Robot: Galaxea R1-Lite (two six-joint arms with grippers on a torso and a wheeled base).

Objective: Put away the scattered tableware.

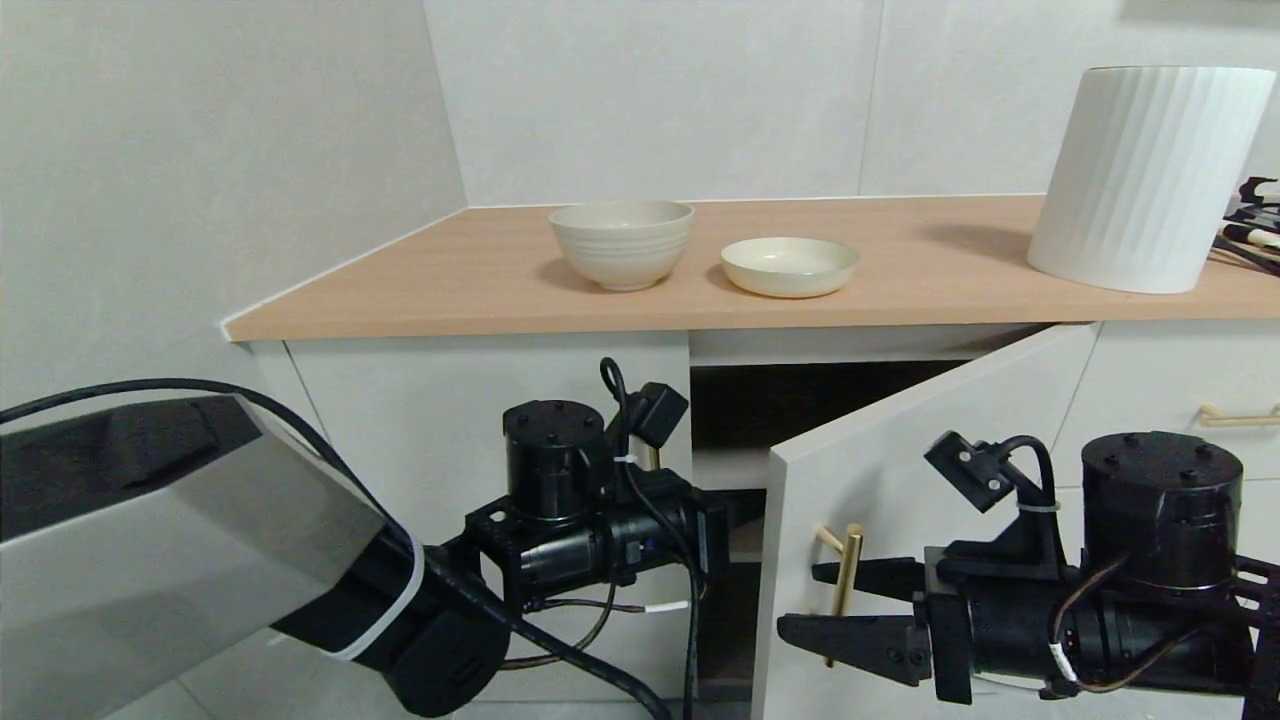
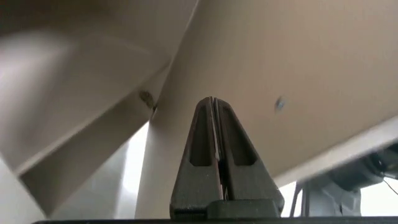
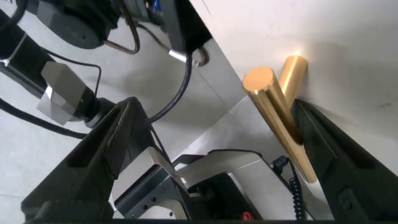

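Since your right claw (image 1: pixel 800 600) is the one at the door (image 1: pixel 900 450), start there: its fingers are spread wide, one high and one low, with the brass handle (image 1: pixel 849 560) standing between them. In the right wrist view the handle sits just beside one finger (image 3: pixel 336 168), and honestly I can't tell if they touch. It's not clamped on anything.

Your left claw (image 2: pixel 212 101) is pinched fully closed with nothing in it, tips pointed at a pale panel. In the head view that arm sits low, just left of the door, at the dark opening of the cabinet (image 1: pixel 800 400). The door hangs ajar, its free edge swung out toward you.

Up on the counter (image 1: pixel 420 290), well apart from both claws, the tableware sits out. There's a deep ribbed bowl (image 1: pixel 621 243) on the left and a shallow dish (image 1: pixel 790 266) just right of it, near but not touching.

Farther right stands a tall white ribbed container (image 1: pixel 1150 175), with some dark utensils (image 1: pixel 1255 225) at the right edge. Below those, right of the door, there's a brass drawer pull (image 1: pixel 1240 416).
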